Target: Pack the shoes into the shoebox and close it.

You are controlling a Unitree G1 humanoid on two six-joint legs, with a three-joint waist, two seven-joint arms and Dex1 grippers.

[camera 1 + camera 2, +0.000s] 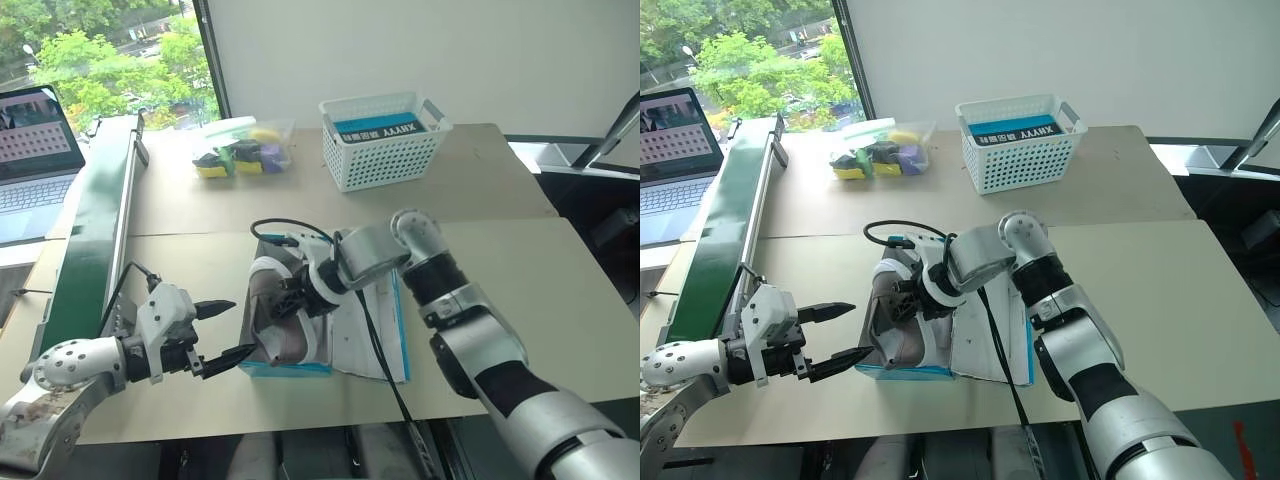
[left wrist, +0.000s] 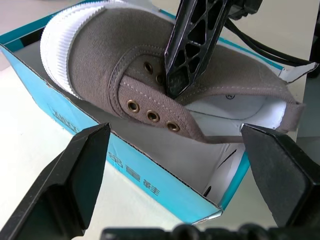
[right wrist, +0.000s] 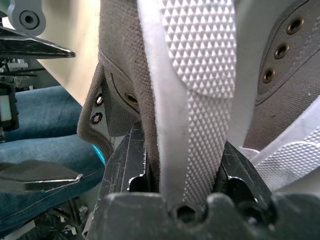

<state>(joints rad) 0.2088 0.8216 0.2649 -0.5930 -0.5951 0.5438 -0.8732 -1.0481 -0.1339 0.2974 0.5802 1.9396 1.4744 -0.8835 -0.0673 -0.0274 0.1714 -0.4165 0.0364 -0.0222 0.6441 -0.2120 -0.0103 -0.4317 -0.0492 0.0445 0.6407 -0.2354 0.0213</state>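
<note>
One grey canvas low-top sneaker [image 2: 125,65] already lies inside the open cyan cardboard shoebox [image 1: 300,366] on the tan table [image 1: 520,290]. The right gripper [image 1: 290,298] pinches the second grey sneaker [image 3: 195,100] by its sole above the box. The left gripper [image 1: 225,332] waits spread beside it. Closing remains.

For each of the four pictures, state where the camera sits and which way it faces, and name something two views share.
Left eye view: head, looking down over the table; both arms show.
Right eye view: same scene, other eye.
Left wrist view: along the open left gripper at the shoebox.
Right wrist view: along the right gripper, shut on a shoe.
Shared: that shoe in both wrist views.
</note>
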